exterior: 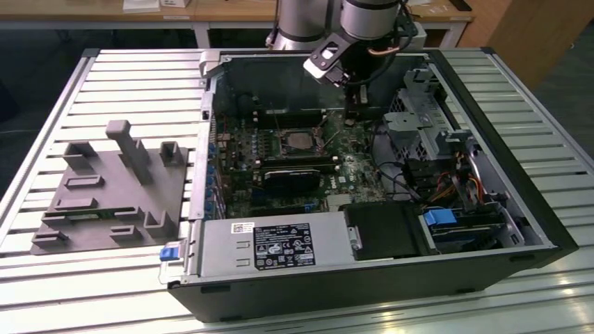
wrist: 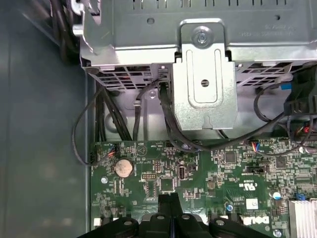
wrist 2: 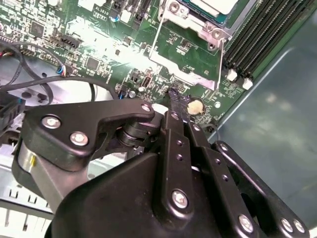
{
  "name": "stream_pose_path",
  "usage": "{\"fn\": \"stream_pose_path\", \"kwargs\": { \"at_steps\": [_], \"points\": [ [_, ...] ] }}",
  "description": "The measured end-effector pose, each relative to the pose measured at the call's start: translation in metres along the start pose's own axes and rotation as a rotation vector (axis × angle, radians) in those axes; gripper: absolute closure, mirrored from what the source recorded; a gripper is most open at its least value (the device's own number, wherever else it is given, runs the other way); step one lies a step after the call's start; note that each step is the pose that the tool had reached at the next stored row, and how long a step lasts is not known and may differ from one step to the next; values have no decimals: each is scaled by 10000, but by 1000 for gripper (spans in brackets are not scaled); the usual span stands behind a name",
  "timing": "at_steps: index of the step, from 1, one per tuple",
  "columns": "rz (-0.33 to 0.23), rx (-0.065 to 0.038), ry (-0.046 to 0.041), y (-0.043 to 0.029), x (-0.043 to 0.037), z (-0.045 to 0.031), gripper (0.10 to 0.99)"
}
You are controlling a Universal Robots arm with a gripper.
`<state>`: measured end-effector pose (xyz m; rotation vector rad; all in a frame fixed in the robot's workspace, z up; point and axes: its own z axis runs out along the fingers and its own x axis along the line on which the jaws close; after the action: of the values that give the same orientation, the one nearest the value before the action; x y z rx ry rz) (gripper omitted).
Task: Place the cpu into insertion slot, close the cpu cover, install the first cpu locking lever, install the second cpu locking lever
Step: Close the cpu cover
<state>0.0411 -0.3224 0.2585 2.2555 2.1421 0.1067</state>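
The cpu (wrist 2: 214, 6) sits in the slot (exterior: 281, 140), and the cover (wrist 2: 195, 21) looks folded down over it, so I'd guess we're at the lever (wrist 2: 154, 42) stage. The gripper (wrist 2: 176, 99) hangs low by the coin battery (wrist 2: 194, 105), near the slot, jaws pressed together on nothing I can see. Latching calls for a careful push down and a tuck under the hook.

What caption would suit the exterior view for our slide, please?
The gripper hovers over the motherboard beside the insertion slot holding the cpu, inside an open computer case.
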Motion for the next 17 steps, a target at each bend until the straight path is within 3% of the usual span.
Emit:
{"fn": "stream_pose_path", "kwargs": {
  "at_steps": [7, 13, 14, 17],
  "points": [
    [-2, 0, -13, -7, -4, 120, 980],
    [-2, 1, -16, -8, -4, 127, 980],
    [1, 72, -15, -7, -4, 129, 980],
    [15, 619, -46, 4, -3, 133, 980]
  ]
}}
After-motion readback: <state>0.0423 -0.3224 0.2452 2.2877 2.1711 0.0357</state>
